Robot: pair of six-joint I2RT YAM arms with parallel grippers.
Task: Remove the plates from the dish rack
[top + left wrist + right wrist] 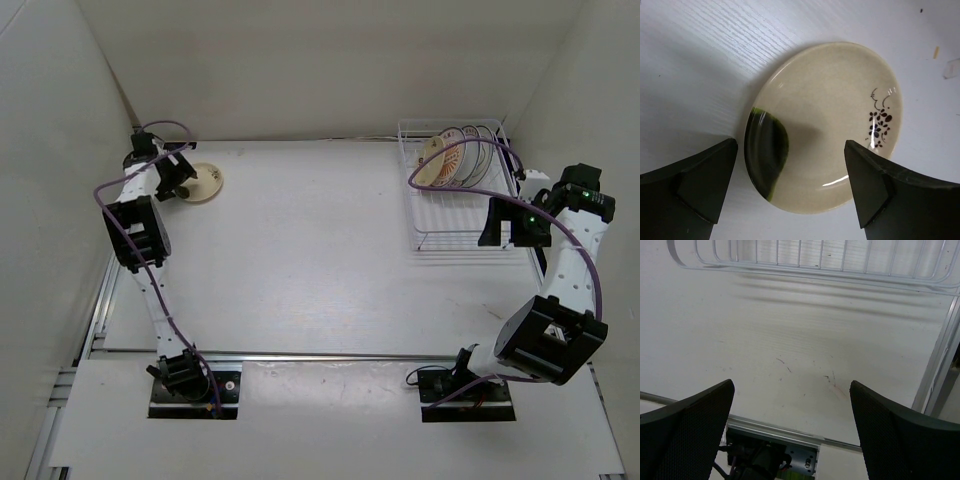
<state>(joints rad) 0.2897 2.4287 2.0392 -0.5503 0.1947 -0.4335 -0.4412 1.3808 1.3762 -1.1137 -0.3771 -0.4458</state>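
Note:
A cream-tan plate (pixel 825 125) with a dark green patch and a small dark flower mark lies flat on the table at the far left (pixel 205 183). My left gripper (pixel 791 147) hangs just above its near rim, open, with one finger on each side and neither touching it. It shows at the back left in the top view (pixel 178 180). The white wire dish rack (pixel 463 215) stands at the back right. In it, on edge, are a plate with an orange centre (pixel 436 162) and a white dark-rimmed plate (pixel 474 150). My right gripper (pixel 508 226) is open and empty by the rack's near right side.
In the right wrist view the rack's near rail (pixel 815 269) runs along the top, with bare table below it and my right gripper (pixel 791 390) over that. A metal frame rail (pixel 935 370) borders the table on the right. White walls enclose the table.

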